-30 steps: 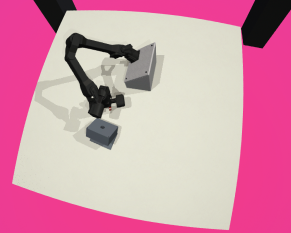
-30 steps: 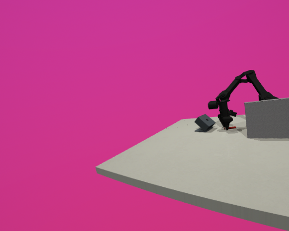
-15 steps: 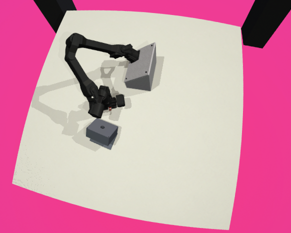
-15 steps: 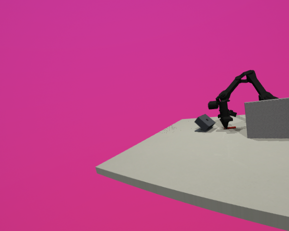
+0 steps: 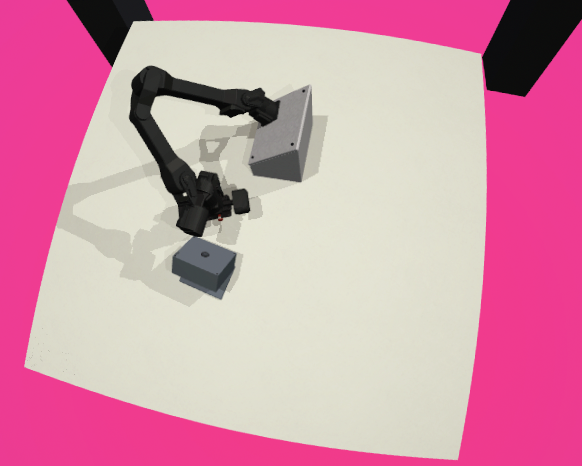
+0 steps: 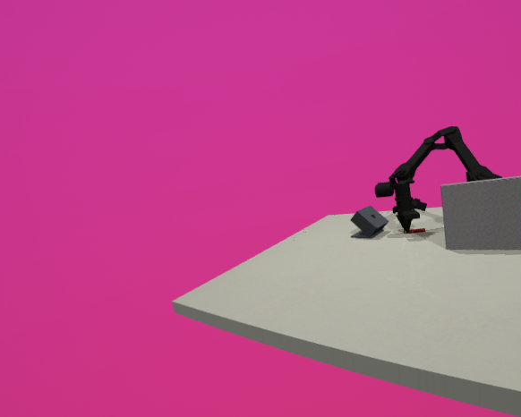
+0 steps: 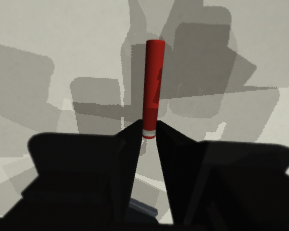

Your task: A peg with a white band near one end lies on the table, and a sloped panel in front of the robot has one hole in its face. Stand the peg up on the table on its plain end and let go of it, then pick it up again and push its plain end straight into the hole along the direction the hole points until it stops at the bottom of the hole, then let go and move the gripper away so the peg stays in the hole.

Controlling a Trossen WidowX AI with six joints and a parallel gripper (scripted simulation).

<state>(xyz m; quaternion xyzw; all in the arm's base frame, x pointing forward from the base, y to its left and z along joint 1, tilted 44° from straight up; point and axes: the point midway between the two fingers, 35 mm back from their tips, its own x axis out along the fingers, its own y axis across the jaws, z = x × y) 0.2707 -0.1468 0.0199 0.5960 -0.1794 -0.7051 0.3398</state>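
The red peg [image 5: 220, 217] [image 6: 417, 230] [image 7: 153, 79] lies along the table, mostly hidden under the arm in the top view. Its white band [image 7: 149, 133] is at the end nearest the wrist camera's lower edge. My gripper [image 6: 406, 232] [image 7: 149, 124] points down at table height and is shut on the peg close to the banded end. The plain end points away from the fingers, toward the grey box side. The slate-blue sloped panel [image 5: 219, 259] [image 6: 380, 222] stands close by on a thin base, with its one hole [image 5: 205, 254] [image 6: 373, 217] facing obliquely upward.
A large grey wedge-shaped box [image 5: 281, 134] [image 6: 482, 216] with small dark corner dots stands beside the arm's base, on the other side of the gripper from the panel. The pale table [image 5: 361, 280] [image 6: 323, 286] carries the arm's shadows. A corner of the panel shows low in the wrist view.
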